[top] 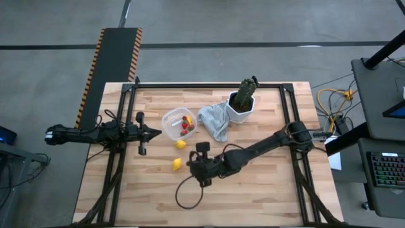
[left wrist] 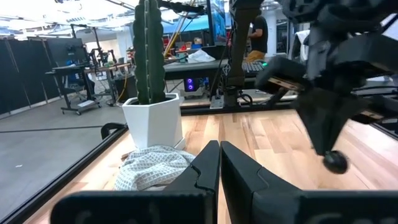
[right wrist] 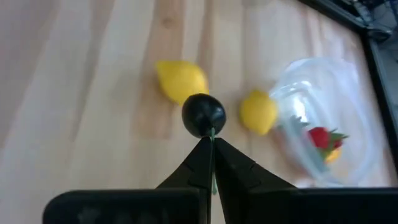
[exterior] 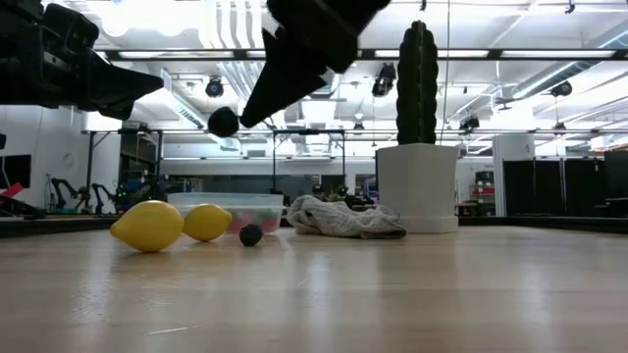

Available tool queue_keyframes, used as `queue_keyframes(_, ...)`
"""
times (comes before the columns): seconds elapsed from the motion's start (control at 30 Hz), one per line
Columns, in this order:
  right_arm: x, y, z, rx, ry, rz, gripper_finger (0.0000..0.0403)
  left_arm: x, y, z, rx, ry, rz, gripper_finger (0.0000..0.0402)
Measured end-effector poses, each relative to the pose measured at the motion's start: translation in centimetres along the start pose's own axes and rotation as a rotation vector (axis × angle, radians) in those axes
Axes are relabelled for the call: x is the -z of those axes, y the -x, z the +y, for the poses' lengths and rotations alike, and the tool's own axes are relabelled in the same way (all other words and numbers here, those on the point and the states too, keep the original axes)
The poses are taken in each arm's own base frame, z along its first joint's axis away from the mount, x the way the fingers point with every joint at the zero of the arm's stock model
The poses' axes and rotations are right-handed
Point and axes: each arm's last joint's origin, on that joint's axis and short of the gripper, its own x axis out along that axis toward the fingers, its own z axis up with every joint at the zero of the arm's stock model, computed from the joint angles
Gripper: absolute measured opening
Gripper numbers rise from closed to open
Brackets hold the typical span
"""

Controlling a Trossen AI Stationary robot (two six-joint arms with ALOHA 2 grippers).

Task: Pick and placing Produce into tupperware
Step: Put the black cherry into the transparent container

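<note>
Two yellow lemons (exterior: 147, 226) sit nearest the low camera, side by side on the wooden bench (top: 253, 190), each lying with its long axis along the surface and its pointed ends sideways. A small dark berry (exterior: 251, 234) rests on the bench just beside them, in front of the tupperware (top: 179, 123).

That clear rounded container stands upright and open near the bench's middle. It holds red strawberry pieces (top: 185, 126) and a thin yellow-orange piece (right wrist: 331, 155); how many strawberries, I cannot tell. Just beside it lies a crumpled grey cloth (top: 212, 120), and next to the cloth stands a white hexagonal pot (top: 240, 111) with an upright green cactus (top: 247, 93) in it.

Above the bench, the right claw (right wrist: 211, 144) is clenched on the thin green stem of a round dark fruit (right wrist: 203, 115), which hangs off the surface, stem toward the fingers. From above, this claw sits close to the nearer lemon (top: 177, 164), apart from the tupperware.

Off to the container's other side, the left claw (left wrist: 219, 163) hovers with its fingers pressed together, grasping nothing.
</note>
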Motion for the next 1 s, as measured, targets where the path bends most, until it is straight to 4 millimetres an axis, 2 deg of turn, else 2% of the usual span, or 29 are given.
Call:
queue_keyframes(0.17, -0.4, -0.8, -2.7, 0.039, 0.012, 0.000, 0.0008, 0.0, 0.0, 0.0, -0.001, 0.000, -0.001, 0.0000)
queue_keyframes(0.5, 0.3, -3.5, -9.6, 0.118, 0.025, 0.015, 0.0008, 0.0, 0.0, 0.0, -0.001, -0.001, 0.003, 0.0000)
queue_keyframes(0.83, 1.5, -5.7, -16.1, 0.037, -0.074, -0.060, 0.0008, 0.0, 0.0, 0.0, 0.000, -0.002, 0.003, 0.0000)
queue_keyframes(1.0, 2.7, -7.0, -17.9, -0.036, -0.128, -0.061, 0.0008, 0.0, 0.0, 0.0, -0.001, -0.003, 0.003, 0.0000)
